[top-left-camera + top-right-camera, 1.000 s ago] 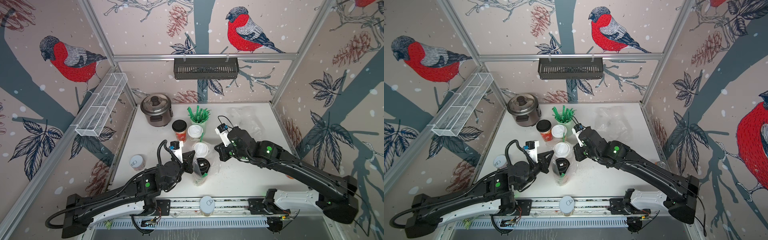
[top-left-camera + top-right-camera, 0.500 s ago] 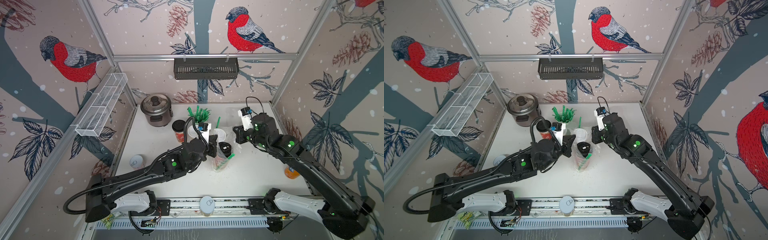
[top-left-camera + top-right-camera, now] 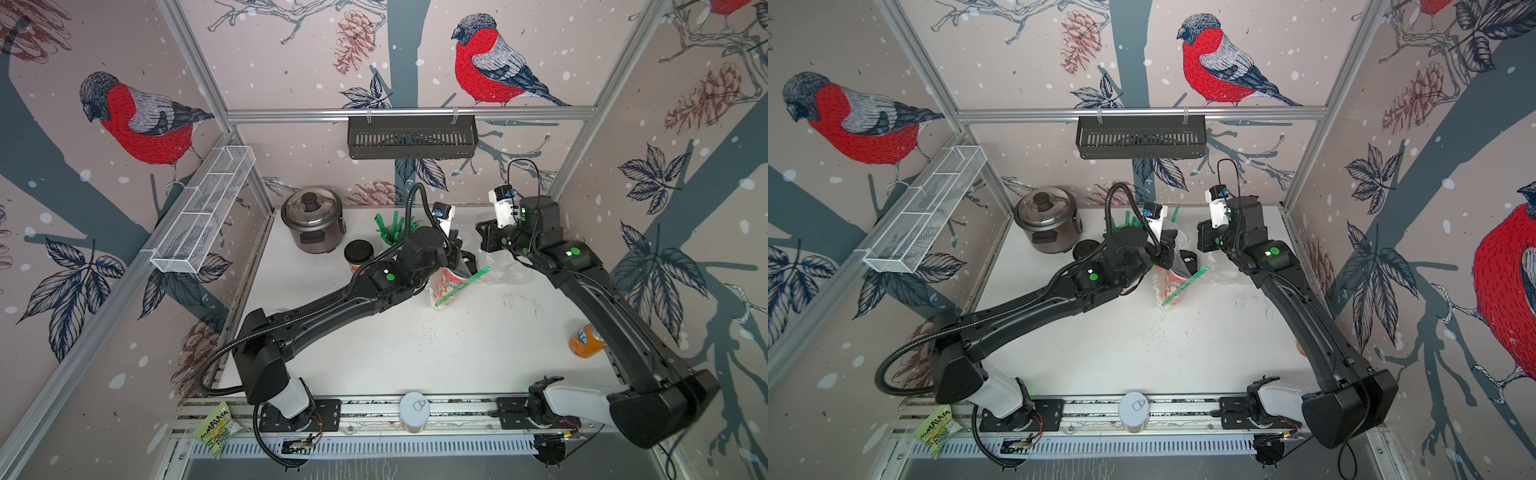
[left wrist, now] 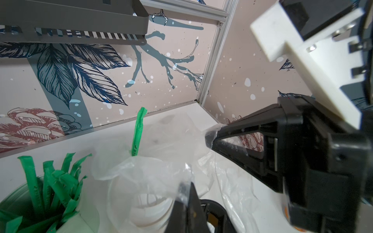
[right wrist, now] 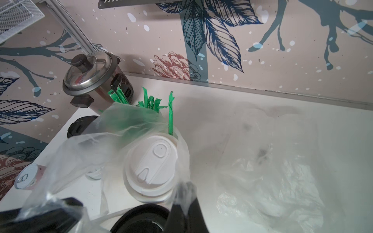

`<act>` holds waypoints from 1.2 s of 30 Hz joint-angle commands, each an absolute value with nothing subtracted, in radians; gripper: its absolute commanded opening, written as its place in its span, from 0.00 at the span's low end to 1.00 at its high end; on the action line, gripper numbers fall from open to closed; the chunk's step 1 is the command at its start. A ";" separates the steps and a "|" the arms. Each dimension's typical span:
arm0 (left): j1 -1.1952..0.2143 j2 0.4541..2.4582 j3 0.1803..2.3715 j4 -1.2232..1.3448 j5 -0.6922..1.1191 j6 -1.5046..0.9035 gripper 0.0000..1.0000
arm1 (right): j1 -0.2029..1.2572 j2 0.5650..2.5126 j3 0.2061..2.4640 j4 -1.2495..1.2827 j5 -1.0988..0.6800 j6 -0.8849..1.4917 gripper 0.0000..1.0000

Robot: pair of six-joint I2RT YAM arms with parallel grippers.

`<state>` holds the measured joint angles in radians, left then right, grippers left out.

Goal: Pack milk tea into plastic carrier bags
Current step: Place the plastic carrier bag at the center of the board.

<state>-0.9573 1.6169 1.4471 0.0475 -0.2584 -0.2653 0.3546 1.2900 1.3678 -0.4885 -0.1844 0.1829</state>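
Observation:
A clear plastic carrier bag (image 3: pixel 436 276) hangs between my two grippers near the back of the table. My left gripper (image 4: pixel 186 187) is shut on one edge of its mouth. My right gripper (image 5: pixel 184 187) is shut on the opposite edge. Inside the bag are a white-lidded milk tea cup (image 5: pixel 151 163), a black-lidded cup (image 5: pixel 141 219) and a green straw (image 3: pixel 465 282). In both top views the printed cup wall (image 3: pixel 1173 286) shows through the plastic, tilted. Another black-lidded cup (image 3: pixel 359 251) stands on the table beside the left arm. A second clear bag (image 5: pixel 272 161) lies crumpled at the back right.
A rice cooker (image 3: pixel 311 224) stands at the back left, with a cup of green straws (image 3: pixel 390 228) beside it. One pull-tab can (image 3: pixel 414 409) sits on the front rail and another (image 5: pixel 26 178) at the left. An orange bottle (image 3: pixel 584 340) lies at the right edge. A snack packet (image 3: pixel 216 428) lies front left.
Both arms have carried the bag with its cups from the front middle of the table toward the back right. Both grippers stayed shut on the bag.

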 commanded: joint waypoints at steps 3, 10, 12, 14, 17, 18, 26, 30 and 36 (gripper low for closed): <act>-0.894 1.716 1.550 0.065 -0.192 -0.219 0.00 | 0.314 1.375 1.419 -0.393 -0.279 0.160 0.02; -0.816 1.864 1.712 0.035 -0.131 -0.190 0.00 | 0.285 1.522 1.510 -0.374 -0.340 0.153 0.02; -0.795 1.904 1.750 0.025 -0.111 -0.196 0.00 | 0.277 1.557 1.536 -0.366 -0.347 0.153 0.02; -0.778 1.938 1.785 0.021 -0.094 -0.194 0.00 | 0.269 1.592 1.564 -0.359 -0.356 0.153 0.02; -0.756 1.984 1.830 0.015 -0.081 -0.188 0.00 | 0.258 1.653 1.615 -0.363 -0.375 0.159 0.01; -0.748 2.001 1.850 0.006 -0.076 -0.189 0.00 | 0.256 1.673 1.632 -0.369 -0.389 0.159 0.02; -0.709 2.099 1.957 -0.038 -0.053 -0.200 0.00 | 0.249 1.794 1.710 -0.378 -0.424 0.160 0.02; -0.695 2.129 1.966 -0.047 -0.053 -0.206 0.00 | 0.246 1.843 1.748 -0.402 -0.439 0.160 0.02; -0.681 2.154 1.968 -0.070 -0.058 -0.214 0.00 | 0.242 1.867 1.757 -0.396 -0.445 0.163 0.02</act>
<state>-0.6861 2.1490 1.9575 -0.0727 -0.0563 -0.2108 0.2420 1.8603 1.7470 -0.4107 -0.4255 0.1585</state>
